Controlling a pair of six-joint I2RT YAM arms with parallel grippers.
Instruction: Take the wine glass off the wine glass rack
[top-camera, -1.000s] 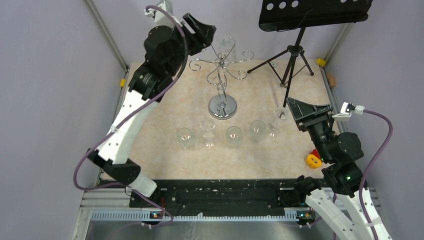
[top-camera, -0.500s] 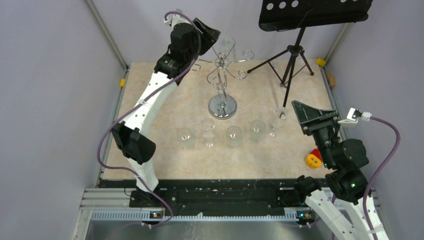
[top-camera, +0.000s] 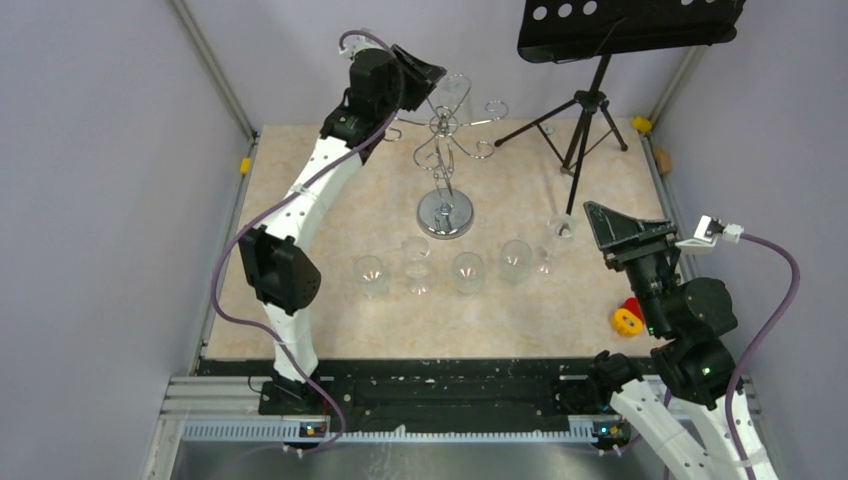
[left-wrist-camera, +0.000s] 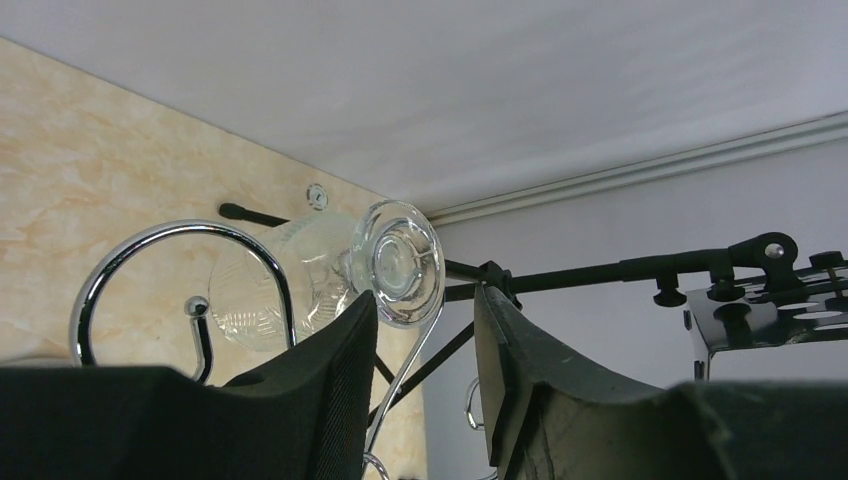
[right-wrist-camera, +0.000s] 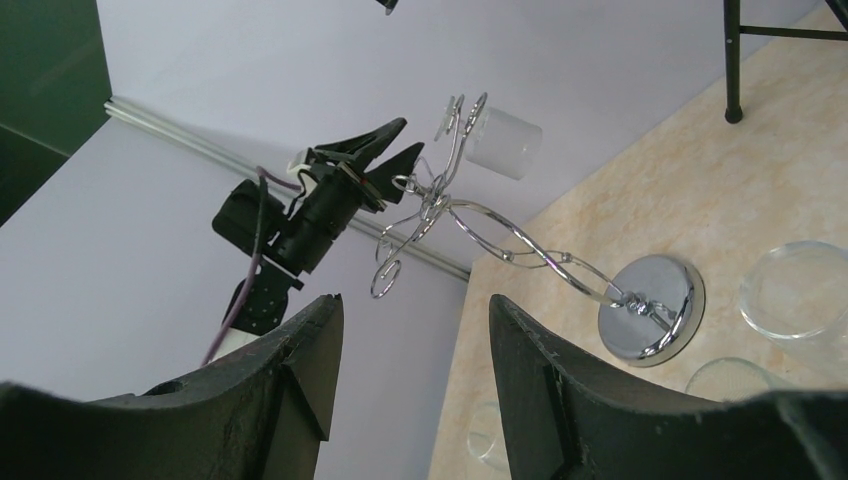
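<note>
The chrome wine glass rack (top-camera: 445, 150) stands at the back middle of the table on its round mirrored base (top-camera: 445, 214). One clear wine glass (top-camera: 455, 92) hangs upside down from a curled arm at the rack's top. In the left wrist view the wine glass (left-wrist-camera: 300, 280) hangs with its round foot (left-wrist-camera: 398, 262) just beyond my fingertips. My left gripper (top-camera: 420, 72) is open, raised level with the rack's top, just left of the glass, touching nothing. My right gripper (top-camera: 622, 228) is open and empty at the right, pointing toward the rack (right-wrist-camera: 470, 215).
Several wine glasses (top-camera: 467, 270) stand in a row on the table in front of the rack. A black tripod music stand (top-camera: 585, 110) stands at the back right. A red and yellow object (top-camera: 628, 318) lies by the right edge. Walls close in the table.
My left arm has stretched out and swung its gripper right, down to the rack's top beside the hanging glass. My right gripper shifted slightly and then held still.
</note>
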